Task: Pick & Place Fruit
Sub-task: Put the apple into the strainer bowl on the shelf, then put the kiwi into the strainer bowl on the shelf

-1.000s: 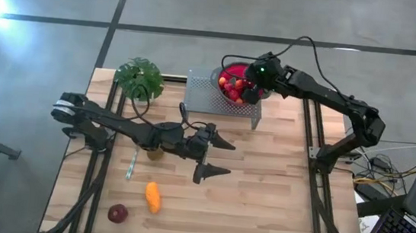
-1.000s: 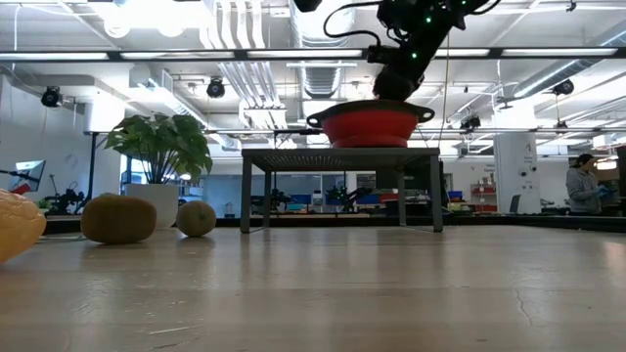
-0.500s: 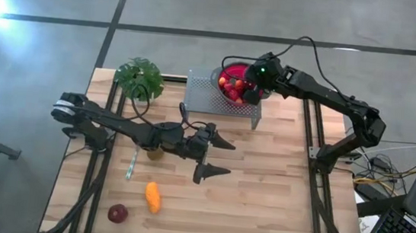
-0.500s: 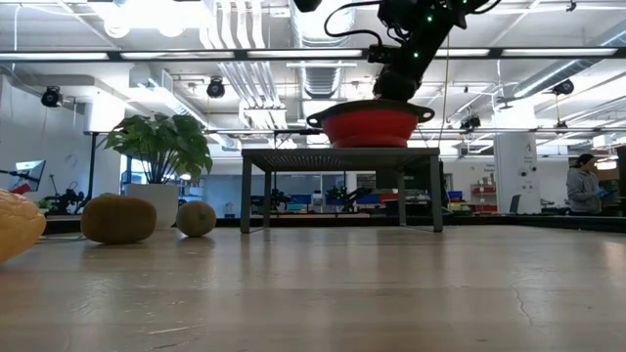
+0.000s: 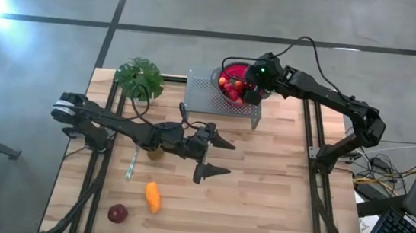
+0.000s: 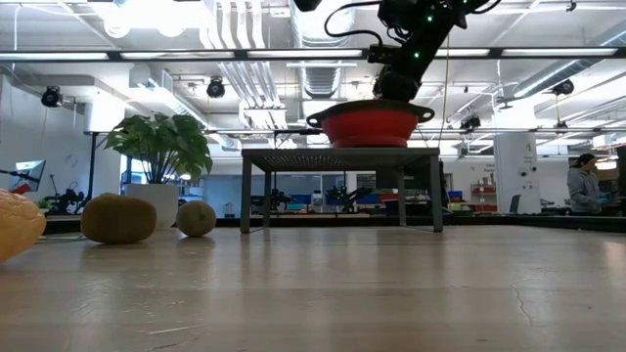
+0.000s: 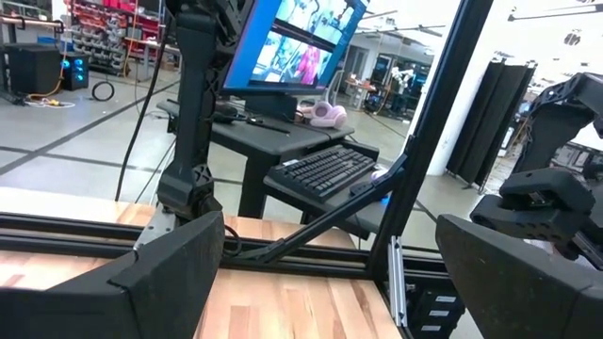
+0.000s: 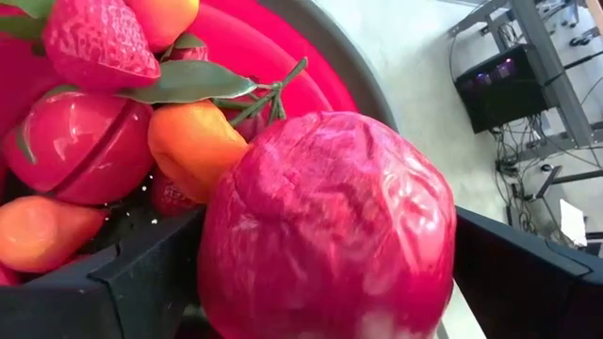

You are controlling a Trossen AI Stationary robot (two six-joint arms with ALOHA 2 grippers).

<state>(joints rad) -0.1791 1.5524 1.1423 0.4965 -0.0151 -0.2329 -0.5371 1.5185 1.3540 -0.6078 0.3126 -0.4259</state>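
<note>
Wooden surface [image 5: 263, 175]: right hand [image 5: 251, 86] spread around a hard, slick red fruit [image 8: 330, 235] above the bowl [image 6: 371, 125]; left hand [image 5: 215, 157] spread, idle.

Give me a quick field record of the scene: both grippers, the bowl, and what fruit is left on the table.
right gripper: over the red bowl, a dark-red fruit between its fingers
left gripper: open, empty, above mid-table
bowl: on the metal stand, already holding fruit
fruit on table: orange piece, dark-red round fruit, two kiwis
</note>
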